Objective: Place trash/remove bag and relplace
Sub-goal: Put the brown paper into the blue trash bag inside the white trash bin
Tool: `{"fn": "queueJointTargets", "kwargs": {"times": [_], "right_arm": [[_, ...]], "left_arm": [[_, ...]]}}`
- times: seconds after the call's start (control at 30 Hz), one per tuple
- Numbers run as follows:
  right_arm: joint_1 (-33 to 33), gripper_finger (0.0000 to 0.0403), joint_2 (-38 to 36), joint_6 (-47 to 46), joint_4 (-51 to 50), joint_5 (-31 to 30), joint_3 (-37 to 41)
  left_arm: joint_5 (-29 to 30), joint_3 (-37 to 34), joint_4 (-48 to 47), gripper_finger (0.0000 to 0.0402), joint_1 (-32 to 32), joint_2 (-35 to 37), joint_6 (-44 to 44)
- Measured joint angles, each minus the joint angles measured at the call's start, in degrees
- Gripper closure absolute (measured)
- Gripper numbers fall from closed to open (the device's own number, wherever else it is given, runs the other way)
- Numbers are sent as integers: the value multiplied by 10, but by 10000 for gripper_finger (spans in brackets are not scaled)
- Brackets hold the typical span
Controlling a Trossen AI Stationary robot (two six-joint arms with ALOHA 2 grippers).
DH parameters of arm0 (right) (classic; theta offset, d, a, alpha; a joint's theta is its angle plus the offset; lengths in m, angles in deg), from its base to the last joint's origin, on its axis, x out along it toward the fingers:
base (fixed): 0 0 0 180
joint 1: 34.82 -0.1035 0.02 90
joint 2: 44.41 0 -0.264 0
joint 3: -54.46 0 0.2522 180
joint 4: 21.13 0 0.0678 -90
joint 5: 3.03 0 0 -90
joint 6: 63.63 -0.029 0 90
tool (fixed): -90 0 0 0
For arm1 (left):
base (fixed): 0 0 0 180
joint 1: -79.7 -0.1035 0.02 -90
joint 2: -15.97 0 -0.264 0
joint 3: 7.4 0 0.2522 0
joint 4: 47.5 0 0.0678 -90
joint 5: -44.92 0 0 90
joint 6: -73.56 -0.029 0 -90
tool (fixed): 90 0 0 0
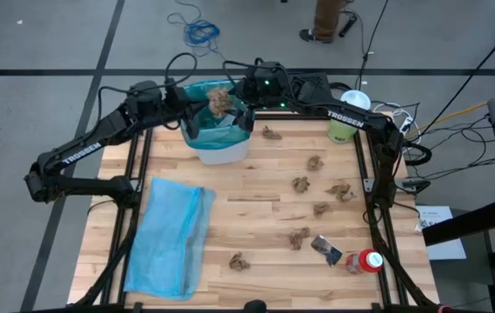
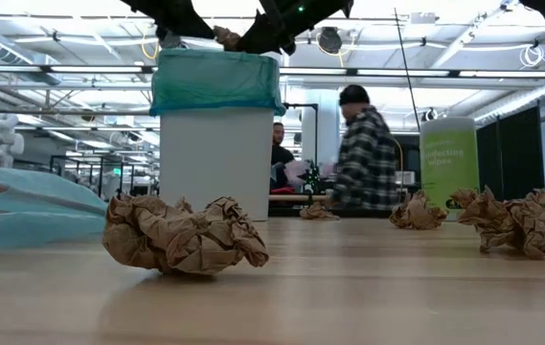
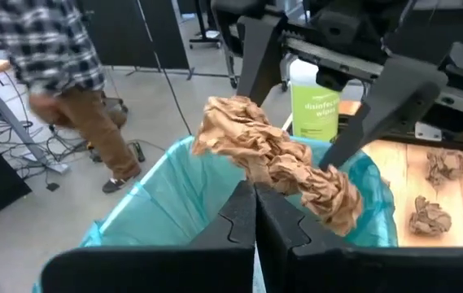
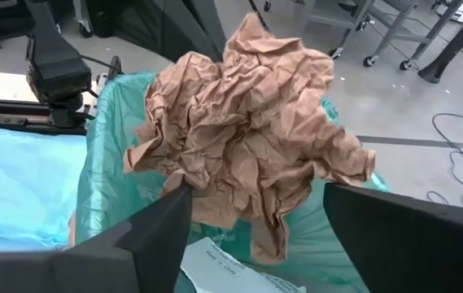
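From above, you see both tools over the bin at the desk's far edge. The right tool has a paper wad between its wide-open fingers. More wads lie spread out, with lots of room between them.

From low down, a wad looks light and soft; pinch its middle.

From the left wrist, the left tool is pressed shut and holds the wad at its tips.

From the right wrist, the wad sits over the green bag, ready to fall in.
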Motion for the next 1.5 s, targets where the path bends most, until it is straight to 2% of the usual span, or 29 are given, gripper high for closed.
{"fn": "queueJointTargets", "kwargs": {"times": [0.37,0.6,0.67,0.8,0.87,1.1,1.27,1.5], "right_arm": [[0,114,0,-27,17,0,0],[5,116,-4,-14,-19,-3,0],[5,116,-11,13,-43,-30,0],[9,116,-44,78,-96,-158,0],[21,117,-65,81,-118,-177,-1],[90,117,-85,32,-257,-72,0],[132,117,-63,19,-332,-65,18],[140,117,-56,35,-287,-14,148]], "left_arm": [[37,1,13,309,0,15,-34],[60,14,9,288,0,28,-33],[60,16,9,288,0,32,-33],[60,16,-24,288,0,41,-34],[61,16,-36,288,0,44,-33],[61,15,-38,288,0,46,-33],[61,15,-37,288,0,45,-33],[61,15,-40,288,0,45,-30]]}}
